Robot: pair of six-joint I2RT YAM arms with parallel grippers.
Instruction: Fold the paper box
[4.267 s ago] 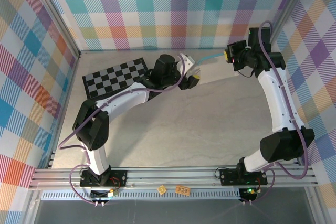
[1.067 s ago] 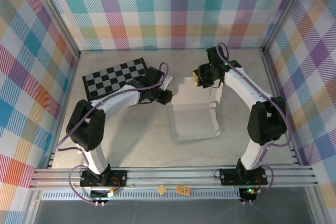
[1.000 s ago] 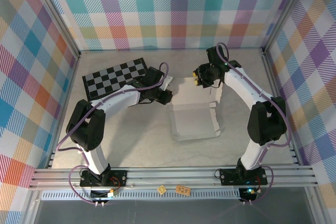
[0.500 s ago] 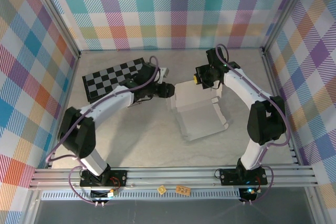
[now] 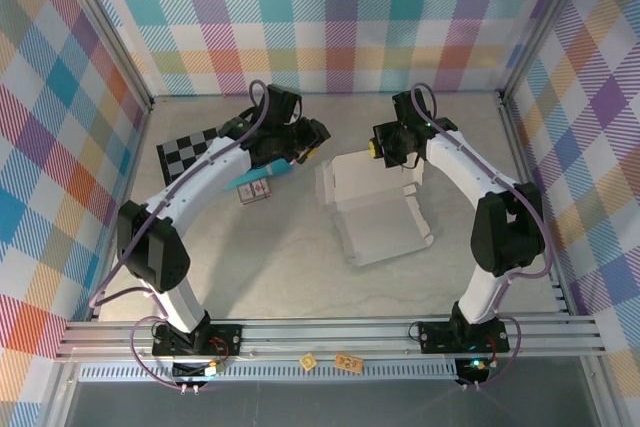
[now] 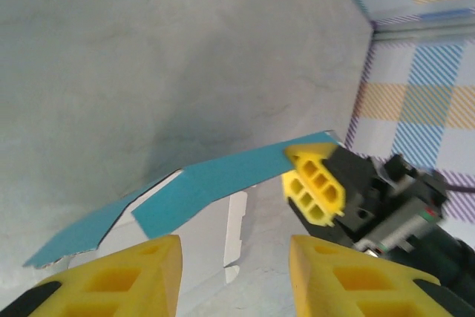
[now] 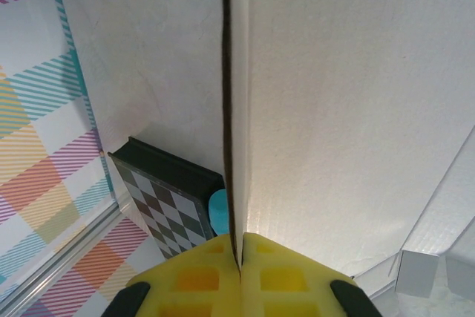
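Left gripper (image 6: 234, 269): jaws partly apart, nothing between them, hovering just left of box, not touching it.

Box (image 5: 378, 215): on table between the two grippers, whitish inside facing up. Far panel stands raised, with its turquoise outer face toward left gripper. Side flaps partly up.

Right gripper (image 7: 239, 252): pinched tight on top edge of raised far panel.

Step, as judged: raising walls, fold roughly early to midway.

Next move likely calls for left gripper to come right onto nearest side flap and lift or tuck it, while right gripper steadies panel.

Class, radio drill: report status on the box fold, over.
Left gripper open, empty. Right gripper shut on the paper box at its raised far flap. Box partly formed. Patterned card lies left of it, apart.
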